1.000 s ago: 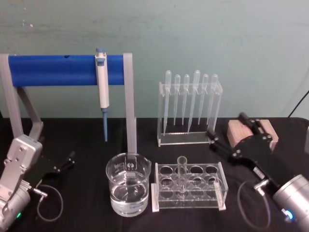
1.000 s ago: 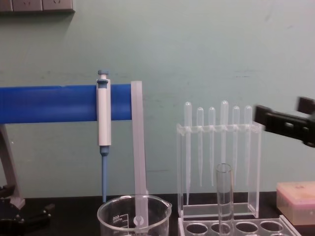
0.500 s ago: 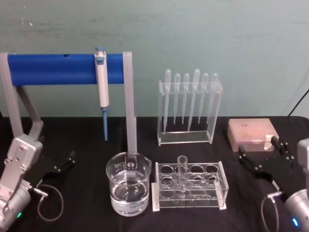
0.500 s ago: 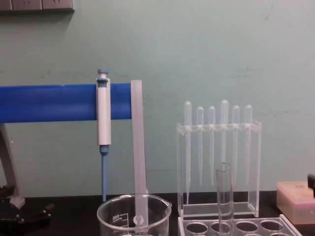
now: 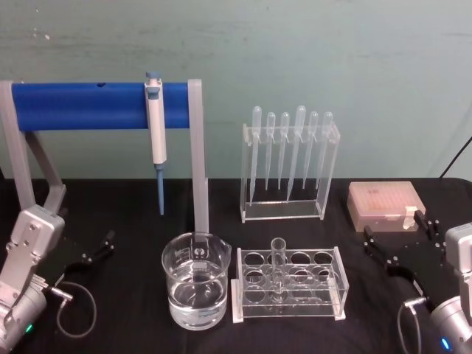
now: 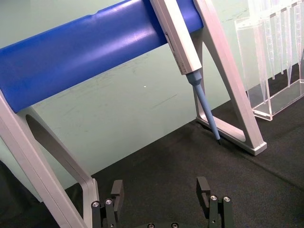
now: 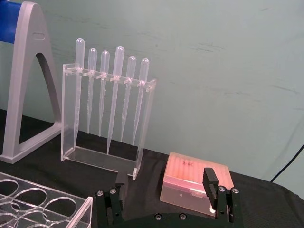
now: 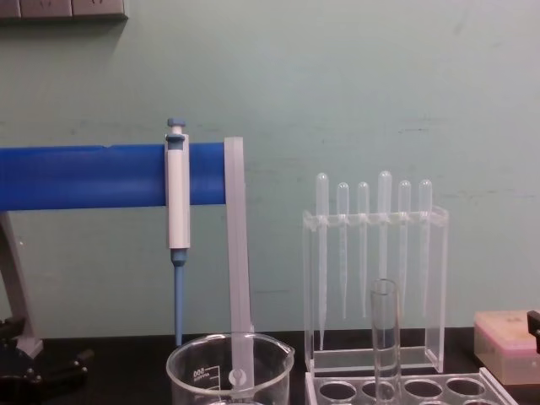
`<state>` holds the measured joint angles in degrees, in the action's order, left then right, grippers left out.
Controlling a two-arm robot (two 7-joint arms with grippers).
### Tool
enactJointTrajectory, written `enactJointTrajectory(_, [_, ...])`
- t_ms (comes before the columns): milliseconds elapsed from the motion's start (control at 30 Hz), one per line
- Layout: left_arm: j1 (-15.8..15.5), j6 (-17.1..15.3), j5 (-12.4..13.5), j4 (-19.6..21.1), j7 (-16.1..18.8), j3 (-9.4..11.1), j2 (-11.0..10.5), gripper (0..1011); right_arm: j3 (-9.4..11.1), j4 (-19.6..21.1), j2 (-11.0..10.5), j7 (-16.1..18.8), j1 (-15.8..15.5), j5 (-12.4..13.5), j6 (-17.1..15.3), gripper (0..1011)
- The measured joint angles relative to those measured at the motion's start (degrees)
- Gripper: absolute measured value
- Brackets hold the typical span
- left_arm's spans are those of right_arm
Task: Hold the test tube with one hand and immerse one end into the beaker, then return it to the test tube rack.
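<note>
Head view is showing the black surface carrying everything, with the blue bar stand standing largest at the back left and a pipettor hanging from it. Right of it, the pipette rack is standing upright. Nearer, the tube rack is lying just right of the beaker, which is wide, clear, spouted and part filled with water. The test tube is standing in that rack's front row, clear and narrow, its long axis vertical, its open rimmed top pointing up. A pink box is sitting at the far right. The right end effector is hovering near that box, released, jaws apart and holding nothing. The left end effector is lying parked at the left, also spread open and empty.
</note>
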<state>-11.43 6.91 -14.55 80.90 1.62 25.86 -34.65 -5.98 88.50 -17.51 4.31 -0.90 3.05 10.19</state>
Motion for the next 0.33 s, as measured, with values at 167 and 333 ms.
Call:
enactJointTrajectory(167, [0.0,0.0,0.0,0.0,0.0,0.0,0.0,1000,0.0,0.1,-0.1,0.1,0.0,0.2,-0.3,1003])
enactJointTrajectory(333, [0.0,0.0,0.0,0.0,0.0,0.0,0.0,1000,0.0,0.1,-0.1,0.2,0.0,0.4,-0.5,1003])
